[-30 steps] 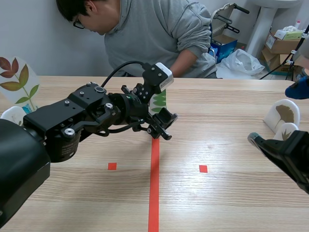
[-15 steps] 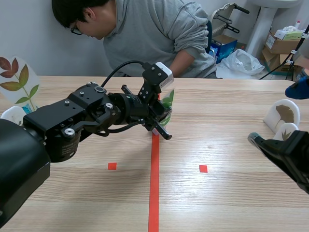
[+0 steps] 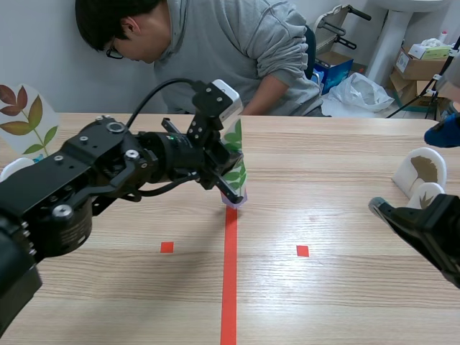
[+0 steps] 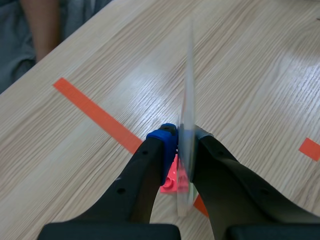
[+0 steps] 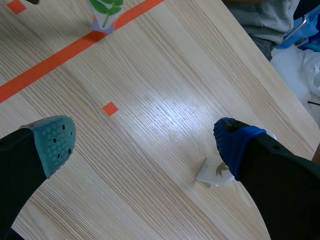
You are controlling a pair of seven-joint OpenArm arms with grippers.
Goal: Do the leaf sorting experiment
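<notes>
A clear card printed with green leaves (image 3: 233, 159) stands upright over the red tape line at mid-table. My left gripper (image 3: 224, 176) is shut on it from the left. The left wrist view shows the card edge-on (image 4: 187, 95), pinched between the blue-padded finger (image 4: 164, 140) and the other finger; the left gripper (image 4: 182, 147) hangs well above the wood. My right gripper (image 5: 145, 142) is open and holds nothing, high over the right side of the table (image 3: 395, 215). From it the green leaf card (image 5: 106, 9) shows far ahead.
A person (image 3: 215, 50) leans over the far edge behind the card. A brown-and-green leaf card (image 3: 25, 115) stands at the far left. White holders with a brown leaf (image 3: 420, 172) sit at the right; one white piece (image 5: 212, 172) lies by my right finger.
My left gripper went from open around the card to shut on it. The arm then moved only a little, and the card now stands more upright.
</notes>
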